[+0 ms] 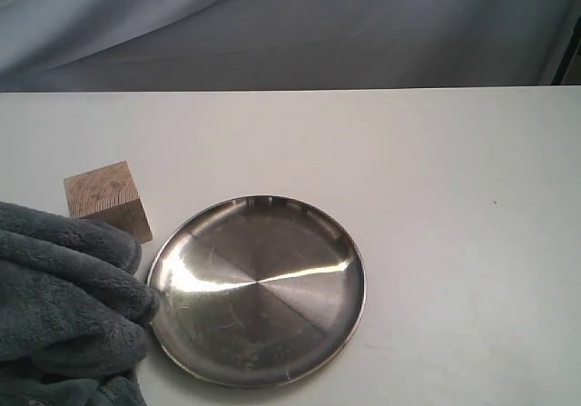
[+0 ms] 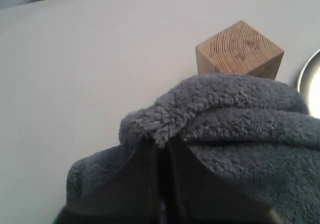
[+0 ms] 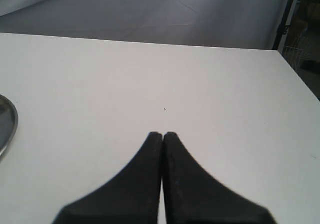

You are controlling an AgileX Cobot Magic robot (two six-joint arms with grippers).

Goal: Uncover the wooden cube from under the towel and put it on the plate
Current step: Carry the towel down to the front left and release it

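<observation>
My left pincer (image 2: 160, 143) pinching towel (image 2: 235, 114) fold; wooden cube (image 1: 104, 197) uncovered, mid-left of frame, just above towel; left arm nearer. My right pincer (image 3: 162, 135) pressed together, empty.

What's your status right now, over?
Left end effector shut on towel; right end effector shut, empty. Wooden cube uncovered, beside plate, not on it. Plate bare.

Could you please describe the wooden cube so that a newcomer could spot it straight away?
On the white table lies a round steel plate. To its upper left in the exterior view, peeking out behind the grey towel, stands the cube. It is the only tan, sharp-edged thing, with wood grain on its faces.
</observation>
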